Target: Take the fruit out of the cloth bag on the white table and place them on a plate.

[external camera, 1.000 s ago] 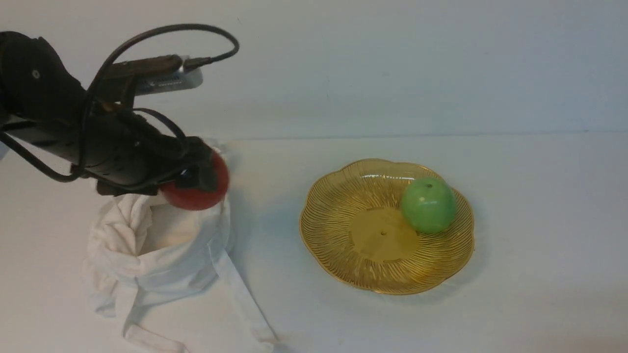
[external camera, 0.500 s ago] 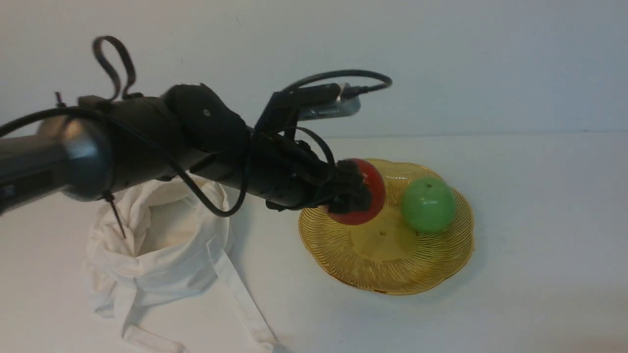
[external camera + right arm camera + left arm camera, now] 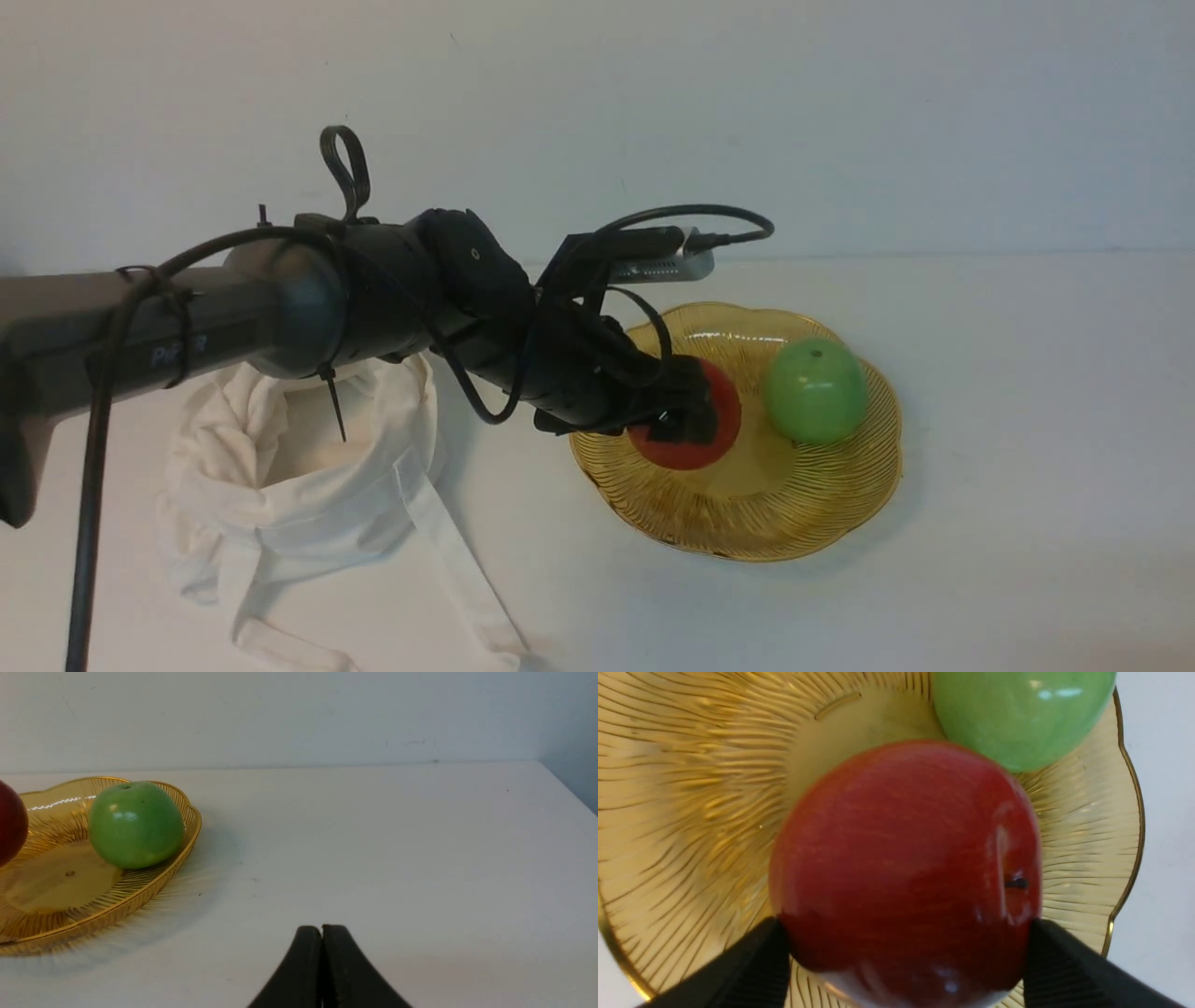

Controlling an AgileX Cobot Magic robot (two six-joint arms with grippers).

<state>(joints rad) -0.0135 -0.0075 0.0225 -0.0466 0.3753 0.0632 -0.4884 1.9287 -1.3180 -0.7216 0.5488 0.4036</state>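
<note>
The fruit, a glossy red apple, is between the black fingers of my left gripper, which is shut on it from both sides. It hangs low over the left half of the amber plate; I cannot tell whether it touches the dish. The white cloth bag sits slumped and open at the left on the white table, under my left arm. My right gripper is shut on nothing, low over bare table to the right of the plate.
A green apple rests on the plate's right side, close beside the red one. The bag's strap handles trail toward the table's front edge. A white wall stands behind the table.
My left arm has carried the red apple from above the bag rightward to the plate and lowered it beside the green apple. The bag and the green apple have stayed put.
</note>
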